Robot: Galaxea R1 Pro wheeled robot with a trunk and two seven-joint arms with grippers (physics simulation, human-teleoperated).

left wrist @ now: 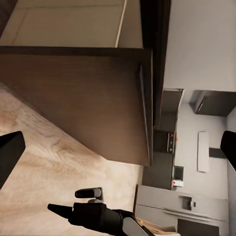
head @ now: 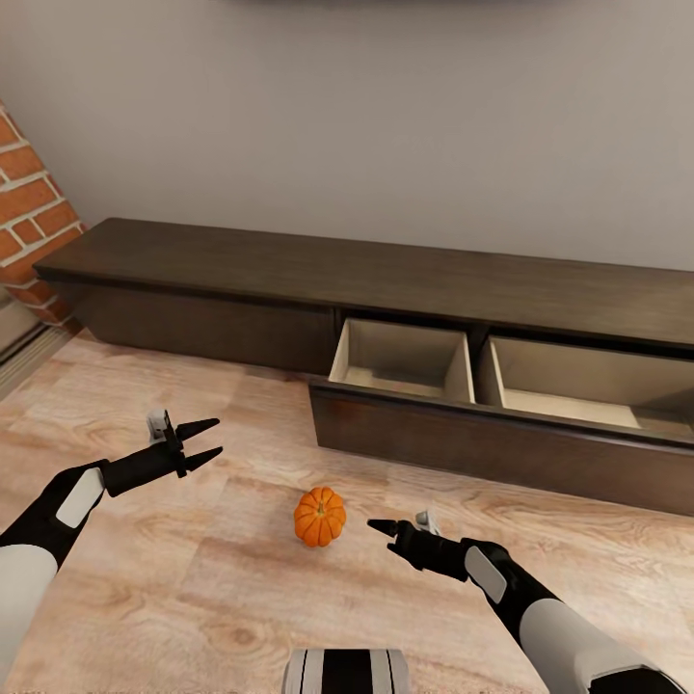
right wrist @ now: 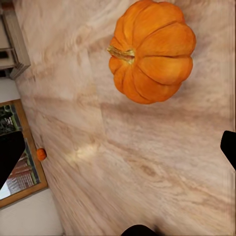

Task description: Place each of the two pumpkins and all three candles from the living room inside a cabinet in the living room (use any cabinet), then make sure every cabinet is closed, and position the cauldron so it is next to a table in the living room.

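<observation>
- light wood plank floor (head: 241,578), bare beside the brick;
- red brick chimney (head: 29,212) at the far left edge;
- pale grey wall (head: 386,125) behind;
- distant kitchen units (left wrist: 169,162) in the left wrist view

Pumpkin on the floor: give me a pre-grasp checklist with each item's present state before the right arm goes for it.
1. Pumpkin free on the wood floor, touching nothing else: ok.
2. Right gripper empty, jaws open: ok, going by the spread tips at the right wrist view's edges.
3. Right gripper around the pumpkin: not ok, it sits beside it, a gap between.
4. Cabinet drawer open to receive it: ok, pale interior visible and empty.
5. Left gripper out of the way: ok, open and off to the pumpkin's other side.
6. Second pumpkin located: cannot tell; a small orange thing shows far off.
</observation>
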